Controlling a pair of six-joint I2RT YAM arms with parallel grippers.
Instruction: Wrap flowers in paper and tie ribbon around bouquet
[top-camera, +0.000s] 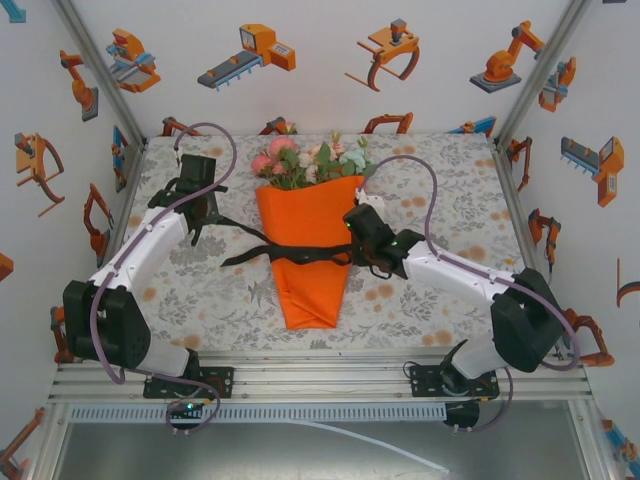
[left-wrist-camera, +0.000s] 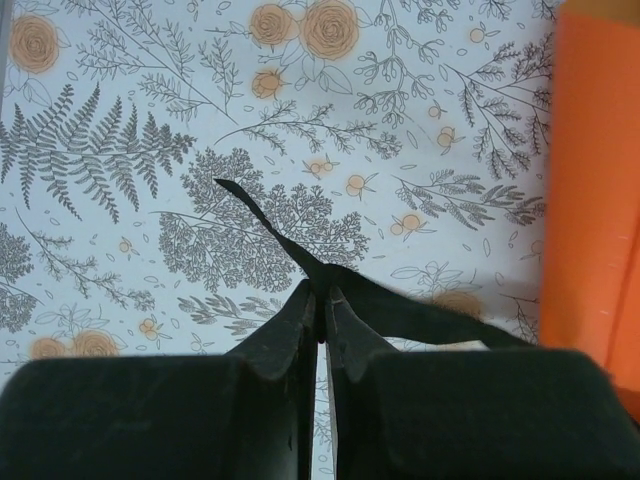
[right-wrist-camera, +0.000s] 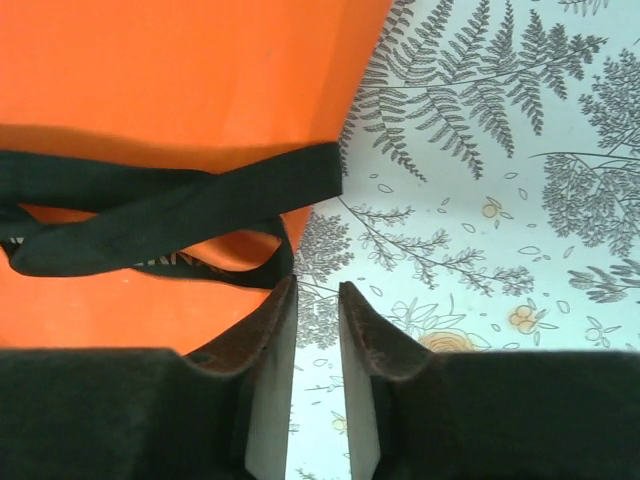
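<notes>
The bouquet (top-camera: 305, 215) is laid mid-table (top-camera: 450, 200), flowers (top-camera: 300, 160) toward the far edge. The ribbon (top-camera: 300, 256) is stretched across it, side to side. One end is pinched by the left gripper (left-wrist-camera: 322, 292). The right gripper (right-wrist-camera: 318, 292), slightly open and empty, is set just right of the crossing.

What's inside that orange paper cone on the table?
Pink, cream and green flowers poke out of the top of the paper. Their stems cannot be seen, because the paper covers them. A black ribbon crosses over the outside.
</notes>
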